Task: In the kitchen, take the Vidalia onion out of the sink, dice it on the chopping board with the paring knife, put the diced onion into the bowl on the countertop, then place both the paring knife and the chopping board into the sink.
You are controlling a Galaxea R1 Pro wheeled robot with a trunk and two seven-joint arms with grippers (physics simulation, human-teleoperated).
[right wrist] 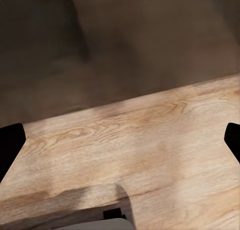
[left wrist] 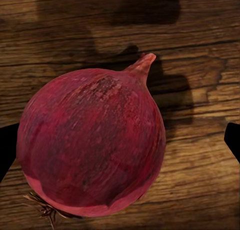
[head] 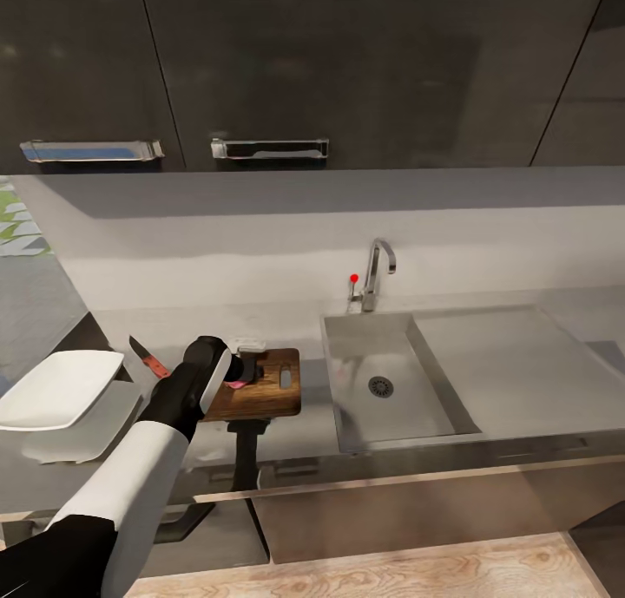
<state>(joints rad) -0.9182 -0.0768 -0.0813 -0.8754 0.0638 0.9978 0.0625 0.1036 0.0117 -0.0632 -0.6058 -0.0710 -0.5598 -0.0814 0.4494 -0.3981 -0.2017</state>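
The long light grey countertop [head: 286,342] carries a brown rectangular wooden chopping board [head: 276,397] with a slot handle, lying near the front edge just left of the rectangular grey steel sink [head: 434,364]. The left gripper [head: 246,371] hangs over the board's left part and hides much of it. In the left wrist view the round pinkish-red Vidalia onion [left wrist: 92,147] sits on the wood grain between the two dark fingertips [left wrist: 7,147], which stand wide apart; one tip looks close to the skin, but whether it touches is hard to tell. Left of the board, the small red-handled paring knife [head: 148,357] lies on the slab, beside the white shallow squarish bowl [head: 56,388] at the left end. A chrome tap [head: 378,272] with a red knob [head: 354,279] stands behind the basin. The right gripper [right wrist: 120,145] is spread wide above pale wooden flooring [right wrist: 150,140].
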